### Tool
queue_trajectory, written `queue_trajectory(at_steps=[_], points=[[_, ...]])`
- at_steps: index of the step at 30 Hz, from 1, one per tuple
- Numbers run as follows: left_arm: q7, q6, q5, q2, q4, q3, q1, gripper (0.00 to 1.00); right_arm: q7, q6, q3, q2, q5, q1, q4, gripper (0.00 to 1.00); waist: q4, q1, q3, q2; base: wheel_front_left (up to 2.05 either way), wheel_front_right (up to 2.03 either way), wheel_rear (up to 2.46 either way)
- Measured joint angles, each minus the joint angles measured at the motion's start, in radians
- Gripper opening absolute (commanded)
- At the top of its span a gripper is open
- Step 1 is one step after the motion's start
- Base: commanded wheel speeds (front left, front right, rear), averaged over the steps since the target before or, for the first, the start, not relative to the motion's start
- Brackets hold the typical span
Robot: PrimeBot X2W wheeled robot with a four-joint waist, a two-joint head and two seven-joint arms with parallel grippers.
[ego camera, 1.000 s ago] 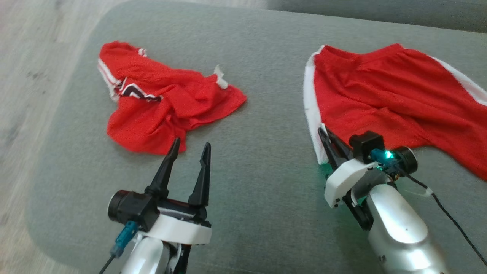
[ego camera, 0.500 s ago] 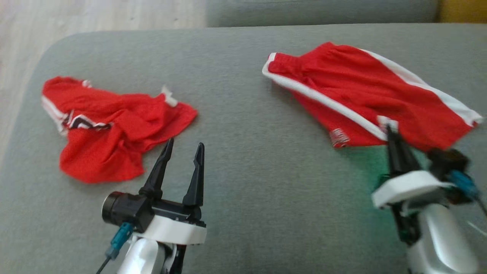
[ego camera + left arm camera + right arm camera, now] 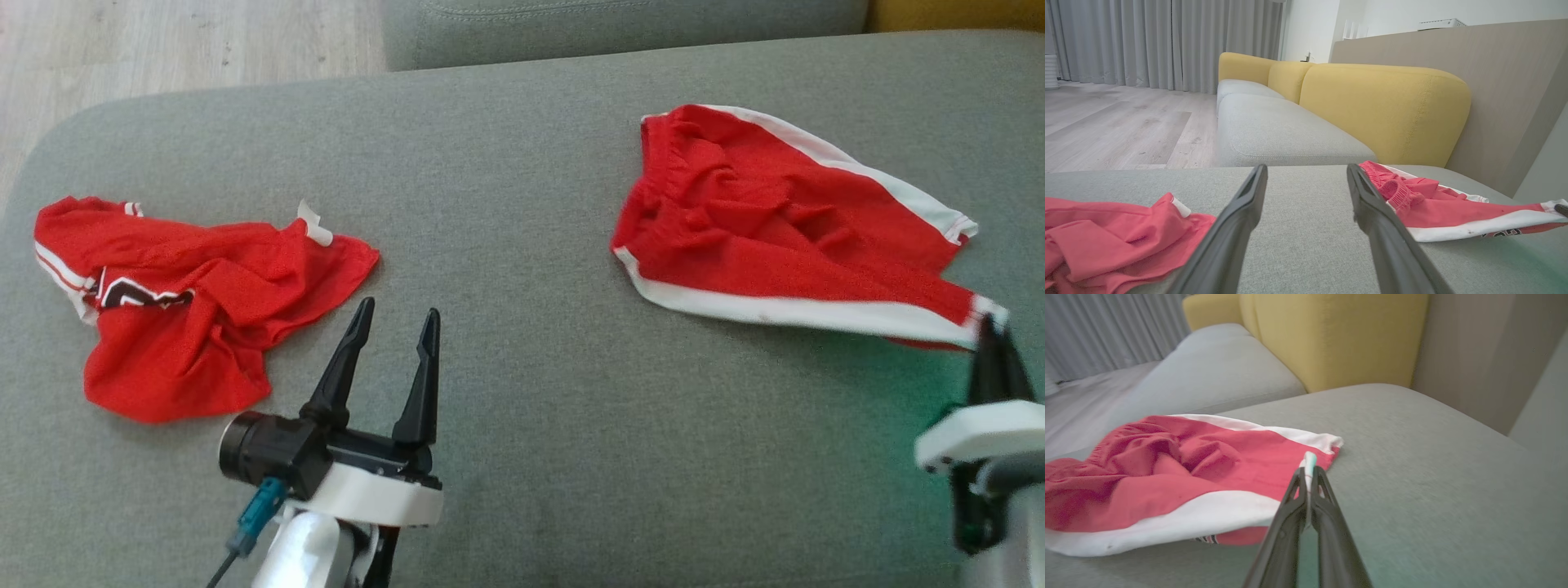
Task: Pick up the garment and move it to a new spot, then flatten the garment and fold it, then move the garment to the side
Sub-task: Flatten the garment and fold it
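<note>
Right hand (image 3: 989, 325) clamped on shorts (image 3: 759, 237) hem, lower right; left hand (image 3: 396, 314) spread wide, empty. Drag low, slow; keep shorts taut.

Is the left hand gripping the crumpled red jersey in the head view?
No, the left hand stands open over the grey cushion, its fingers clear of the crumpled red jersey.

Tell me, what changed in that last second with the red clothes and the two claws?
The right gripper, shut on a corner of the red shorts, swung to the robot's right, dragging the shorts away from the crumpled red garment and turning their white stripe to the near side. The camera shifted too. The left gripper stayed open and empty; the crumpled garment lay unmoved.
</note>
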Motion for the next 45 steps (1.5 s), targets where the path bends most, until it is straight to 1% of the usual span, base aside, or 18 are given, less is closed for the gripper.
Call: queue_trajectory(at_steps=[1, 2, 3, 5, 7, 9, 11, 12, 16, 19, 22, 24, 25, 26, 32, 34, 39, 45], points=[[0.000, 0.000, 0.000, 0.000, 0.000, 0.000, 0.000, 1.00, 0.002, 0.000, -0.026, 0.000, -0.013, -0.001, 0.007, 0.00, -0.001, 0.0000, -0.001, 0.0000, 0.00, 0.00, 0.00], [0.000, 0.000, 0.000, 0.000, 0.000, 0.000, 0.000, 1.00, 0.002, 0.000, -0.054, 0.001, -0.025, -0.002, 0.014, 0.82, -0.002, 0.0000, -0.001, 0.0000, 0.00, 0.00, 0.00], [0.000, 0.000, 0.000, 0.000, 0.000, 0.000, 0.000, 1.00, 0.001, 0.000, -0.073, 0.001, -0.028, -0.004, 0.019, 1.00, -0.002, 0.0001, -0.002, 0.0000, 0.00, 0.00, 0.00], [0.000, -0.001, 0.000, 0.000, 0.000, 0.000, 0.000, 1.00, -0.010, 0.000, -0.080, 0.000, -0.036, -0.005, 0.023, 1.00, -0.002, 0.0000, -0.004, 0.0000, 0.00, 0.00, 0.00], [0.000, -0.001, 0.000, 0.000, 0.000, 0.000, 0.000, 1.00, -0.031, 0.000, -0.066, 0.001, -0.038, -0.013, 0.023, 1.00, -0.003, 0.0001, -0.008, 0.0000, 0.00, 0.00, 0.00], [0.000, -0.001, 0.000, 0.000, 0.001, 0.000, 0.000, 1.00, -0.054, 0.000, -0.030, 0.000, -0.024, -0.028, 0.018, 1.00, -0.002, 0.0000, -0.014, 0.0000, 0.00, 0.00, 0.00], [0.000, -0.001, 0.000, 0.000, 0.001, 0.000, 0.001, 1.00, -0.079, 0.000, 0.041, 0.000, -0.004, -0.032, -0.005, 1.00, -0.001, 0.0000, -0.020, 0.0000, 0.00, 0.00, 0.00], [0.000, -0.001, 0.000, 0.000, 0.001, 0.000, 0.001, 1.00, -0.079, 0.000, 0.041, 0.000, -0.004, -0.032, -0.005, 1.00, -0.001, 0.0000, -0.020, 0.0000, 0.00, 0.00, 0.00], [0.000, -0.001, 0.000, 0.000, 0.001, -0.001, 0.001, 1.00, -0.105, 0.000, 0.220, 0.000, 0.041, -0.021, -0.076, 1.00, 0.004, 0.0000, -0.027, 0.0000, 0.00, 0.00, 0.00], [0.000, -0.001, 0.000, 0.000, 0.001, -0.004, 0.001, 1.00, -0.105, 0.000, 0.325, -0.001, 0.040, -0.002, -0.126, 1.00, 0.016, 0.0000, -0.025, 0.0000, 0.00, 0.00, 0.00], [0.000, -0.001, 0.000, 0.000, 0.000, -0.006, 0.001, 1.00, -0.077, 0.000, 0.415, -0.001, 0.010, 0.011, -0.130, 1.00, 0.032, 0.0000, -0.017, 0.0000, 0.00, 0.00, 0.00], [0.000, -0.001, 0.000, 0.000, 0.000, -0.008, 0.001, 1.00, -0.035, 0.000, 0.458, -0.001, -0.027, 0.010, -0.122, 1.00, 0.045, 0.0000, -0.009, 0.0000, 0.00, 0.00, 0.00], [0.000, -0.001, -0.001, 0.000, 0.000, -0.009, 0.001, 1.00, -0.016, 0.000, 0.475, -0.001, -0.038, 0.007, -0.112, 1.00, 0.052, 0.0000, -0.004, 0.0000, 0.00, 0.00, 0.00], [0.000, -0.001, -0.003, 0.000, 0.000, -0.013, 0.000, 1.00, 0.030, 0.000, 0.497, -0.002, -0.072, -0.011, -0.068, 1.00, 0.068, 0.0001, 0.008, 0.0000, 0.00, 0.00, 0.00], [0.000, -0.001, -0.009, 0.000, 0.001, -0.038, -0.005, 1.00, 0.102, 0.000, 0.501, -0.003, -0.098, -0.106, 0.077, 1.00, 0.124, 0.0002, 0.048, 0.0000, 0.00, 0.00, 0.00], [-0.001, -0.001, -0.013, 0.000, 0.002, -0.038, -0.013, 1.00, 0.105, 0.000, 0.488, -0.003, -0.104, -0.137, 0.121, 1.00, 0.141, 0.0002, 0.062, 0.0000, 0.00, 0.00, 0.00], [-0.001, -0.004, -0.020, 0.000, 0.003, -0.046, -0.043, 1.00, 0.116, 0.000, 0.410, -0.006, -0.138, -0.207, 0.224, 1.00, 0.184, 0.0003, 0.092, 0.0000, 0.00, 0.00, 0.00], [-0.001, -0.004, -0.028, 0.000, 0.004, -0.057, -0.046, 1.00, 0.111, 0.000, 0.403, -0.009, -0.140, -0.277, 0.316, 1.00, 0.220, 0.0001, 0.111, 0.0000, 0.00, 0.00, 0.00]])
